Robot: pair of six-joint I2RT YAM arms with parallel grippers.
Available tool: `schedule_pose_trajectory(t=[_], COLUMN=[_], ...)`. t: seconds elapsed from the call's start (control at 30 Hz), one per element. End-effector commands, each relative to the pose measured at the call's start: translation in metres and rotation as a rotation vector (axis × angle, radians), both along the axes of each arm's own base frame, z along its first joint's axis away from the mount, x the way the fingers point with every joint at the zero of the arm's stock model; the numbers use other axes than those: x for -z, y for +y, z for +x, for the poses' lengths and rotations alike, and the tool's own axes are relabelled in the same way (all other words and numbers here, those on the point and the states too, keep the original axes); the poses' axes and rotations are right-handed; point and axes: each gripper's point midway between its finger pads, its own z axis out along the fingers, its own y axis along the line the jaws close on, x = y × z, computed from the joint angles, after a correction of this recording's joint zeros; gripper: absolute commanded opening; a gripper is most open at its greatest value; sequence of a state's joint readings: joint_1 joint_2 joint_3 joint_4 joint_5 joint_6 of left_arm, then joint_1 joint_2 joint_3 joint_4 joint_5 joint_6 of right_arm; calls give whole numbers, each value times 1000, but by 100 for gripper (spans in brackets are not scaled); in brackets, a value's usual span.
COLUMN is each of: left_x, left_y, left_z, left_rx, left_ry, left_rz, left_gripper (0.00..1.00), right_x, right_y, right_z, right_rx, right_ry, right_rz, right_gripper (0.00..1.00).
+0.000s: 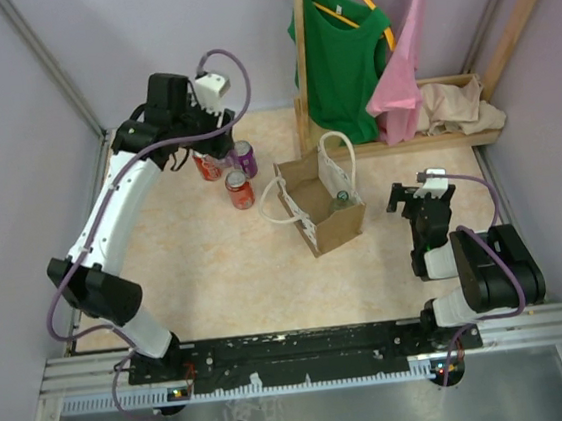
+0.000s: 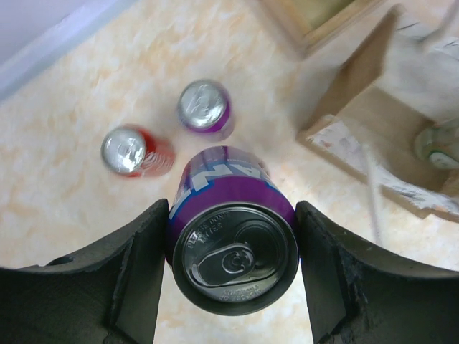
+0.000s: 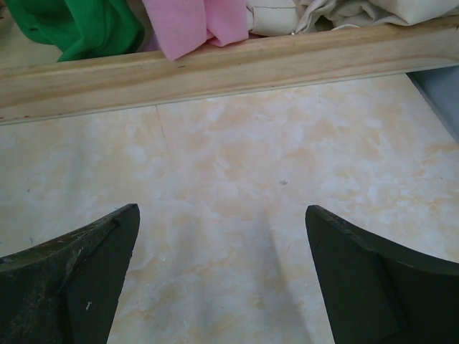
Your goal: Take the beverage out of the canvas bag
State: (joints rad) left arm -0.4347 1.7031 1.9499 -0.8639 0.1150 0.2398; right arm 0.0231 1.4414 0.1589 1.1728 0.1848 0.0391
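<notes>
The tan canvas bag with white rope handles stands open at the table's middle. A green-capped bottle sits inside it. The bag's edge and the bottle also show at the right of the left wrist view. My left gripper is at the far left, away from the bag. There it is shut on a purple can, which the top view mostly hides. My right gripper is open and empty, right of the bag, over bare table.
A red can and a purple can stand left of the bag, with another red can under my left gripper. A wooden rack with green and pink clothes and a beige cloth heap stands at the back right.
</notes>
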Motion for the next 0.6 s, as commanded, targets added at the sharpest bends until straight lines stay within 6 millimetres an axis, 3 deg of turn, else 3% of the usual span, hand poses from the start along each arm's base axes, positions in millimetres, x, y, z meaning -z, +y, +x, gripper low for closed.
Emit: schedule_pose_trajectory(t=[0.0,0.17,0.57], left_x=[-14,44,121], left_y=[49,80,102], left_z=[14,20,40], left_rx=[-168,-274,-379], left_ry=[-88,-4,19], left_rz=[-82,-70,-84], left_gripper=[0,0,0], right_x=[-18,-18,-18], right_y=[0,0,0], right_z=[8,8,9], right_rx=[3,2,3], right_ry=[-65,-65,-66], right_rz=[10,10,9], right_gripper=[99,99,99])
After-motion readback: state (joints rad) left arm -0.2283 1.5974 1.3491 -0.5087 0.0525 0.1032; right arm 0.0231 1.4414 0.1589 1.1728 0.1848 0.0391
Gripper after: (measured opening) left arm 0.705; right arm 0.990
